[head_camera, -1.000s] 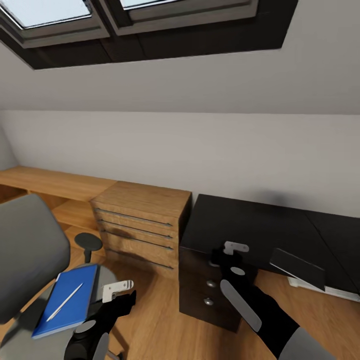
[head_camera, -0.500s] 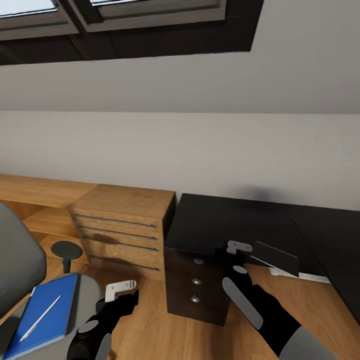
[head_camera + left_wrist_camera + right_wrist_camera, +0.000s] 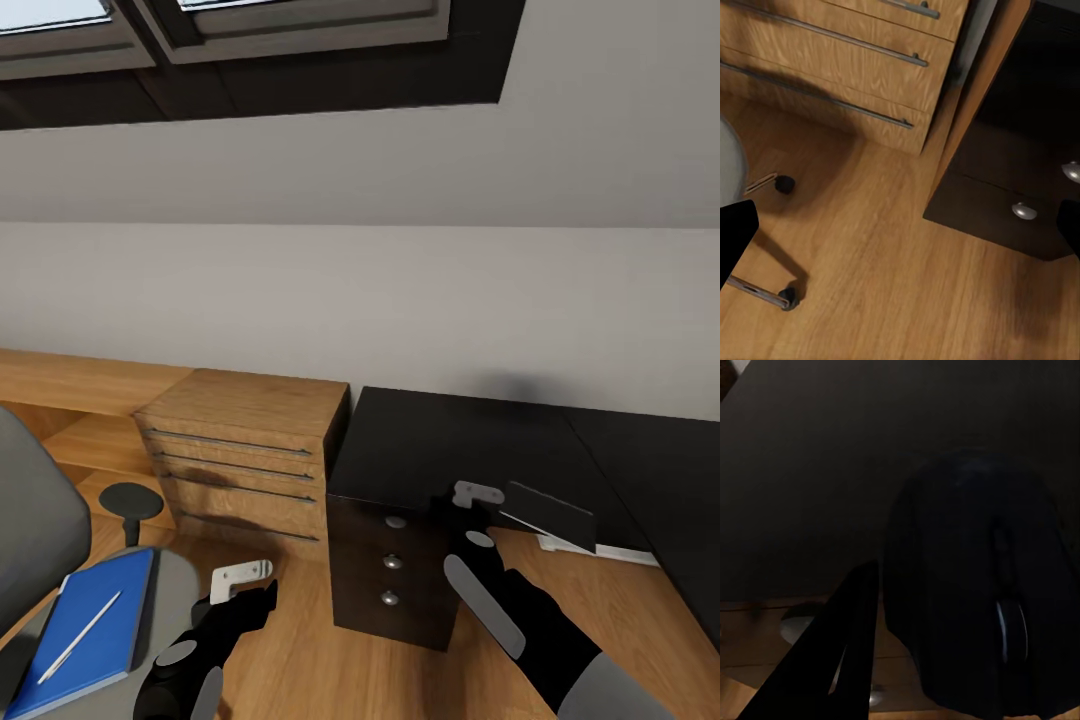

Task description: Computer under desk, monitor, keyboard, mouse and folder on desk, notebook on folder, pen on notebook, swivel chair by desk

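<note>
Right gripper (image 3: 455, 510) clenched around black mouse (image 3: 975, 585), poised above desk (image 3: 440, 445) edge for placing. Left gripper (image 3: 240, 590) open and empty. Folder (image 3: 85, 630), pen (image 3: 80, 635) wait on swivel chair (image 3: 30, 530).

glossy black desk (image 3: 440, 445), swivel chair (image 3: 35, 520) bearing folder (image 3: 90, 630)

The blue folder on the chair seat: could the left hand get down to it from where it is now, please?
Probably yes. The folder lies flat on the swivel chair seat with only the pen on top, and the left hand hangs just beside the seat with nothing between them. The pen may roll off if the folder tilts.
</note>
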Robot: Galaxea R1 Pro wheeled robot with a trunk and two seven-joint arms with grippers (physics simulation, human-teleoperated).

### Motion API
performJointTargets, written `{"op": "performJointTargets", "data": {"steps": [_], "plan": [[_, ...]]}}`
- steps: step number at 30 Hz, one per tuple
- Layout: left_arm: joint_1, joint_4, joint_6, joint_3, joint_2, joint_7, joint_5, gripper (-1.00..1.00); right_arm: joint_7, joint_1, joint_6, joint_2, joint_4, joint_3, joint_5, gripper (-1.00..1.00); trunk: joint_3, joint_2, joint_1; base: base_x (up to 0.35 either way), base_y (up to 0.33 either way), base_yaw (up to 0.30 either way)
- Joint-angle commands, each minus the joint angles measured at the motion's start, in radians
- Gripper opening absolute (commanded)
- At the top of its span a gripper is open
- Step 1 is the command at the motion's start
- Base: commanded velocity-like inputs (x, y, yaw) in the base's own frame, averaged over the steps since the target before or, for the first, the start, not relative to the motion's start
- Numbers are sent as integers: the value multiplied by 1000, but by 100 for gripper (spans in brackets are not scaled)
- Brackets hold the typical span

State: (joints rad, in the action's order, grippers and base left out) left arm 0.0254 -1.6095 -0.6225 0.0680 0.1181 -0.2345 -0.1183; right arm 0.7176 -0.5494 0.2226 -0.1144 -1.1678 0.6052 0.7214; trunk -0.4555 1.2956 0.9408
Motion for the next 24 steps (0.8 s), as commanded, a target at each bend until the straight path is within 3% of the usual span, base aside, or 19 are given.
{"op": "performJointTargets", "data": {"steps": [1,9,19,24], "plan": [[1,-1,-4,1,0,-9,-11,100,5,-1,4,-1,-2,3,4,-100,-1,1,0,0,0,0],[1,-1,-3,1,0,-9,-11,100,6,-1,3,-4,0,1,4,-100,-1,1,0,0,0,-23],[1,-1,-4,1,0,-9,-12,100,6,-1,3,-4,2,-10,4,-100,4,1,0,0,0,-225],[1,-1,-6,1,0,-9,-12,100,6,-1,3,-4,9,-44,4,-100,7,1,0,0,0,-252]]}}
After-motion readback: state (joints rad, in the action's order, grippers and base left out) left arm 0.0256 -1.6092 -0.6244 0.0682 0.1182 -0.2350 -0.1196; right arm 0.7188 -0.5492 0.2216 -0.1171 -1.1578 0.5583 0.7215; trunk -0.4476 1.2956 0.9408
